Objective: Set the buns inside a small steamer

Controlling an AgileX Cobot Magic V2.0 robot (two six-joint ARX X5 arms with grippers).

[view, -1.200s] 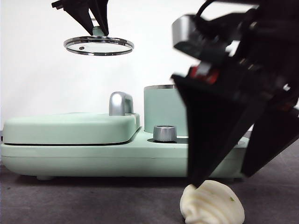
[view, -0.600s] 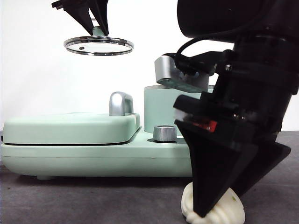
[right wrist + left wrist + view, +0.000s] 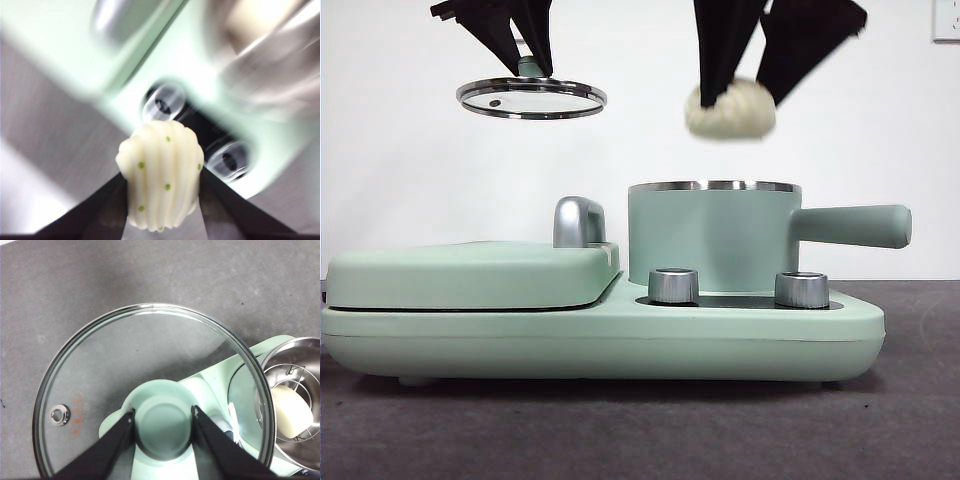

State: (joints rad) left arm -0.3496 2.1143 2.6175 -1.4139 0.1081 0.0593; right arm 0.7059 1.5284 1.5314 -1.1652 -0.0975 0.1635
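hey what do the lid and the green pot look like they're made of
The lid looks like clear glass in a polished steel rim: the table shows through it. Its knob seems matte green plastic. The pot has a mint-green matte outside, possibly coated metal, and a shiny steel-looking rim and interior.

The ridged, shell-shaped cream bun with green specks [image 3: 730, 109] hangs in the air right above the mint-green cylindrical steamer pot with the steel rim and long side handle [image 3: 712, 240]. The smooth rounded-rectangular cream bun [image 3: 291, 411] already sits inside on the wire rack, and the green-knobbed glass lid [image 3: 531, 97] is up in the air off to the left.
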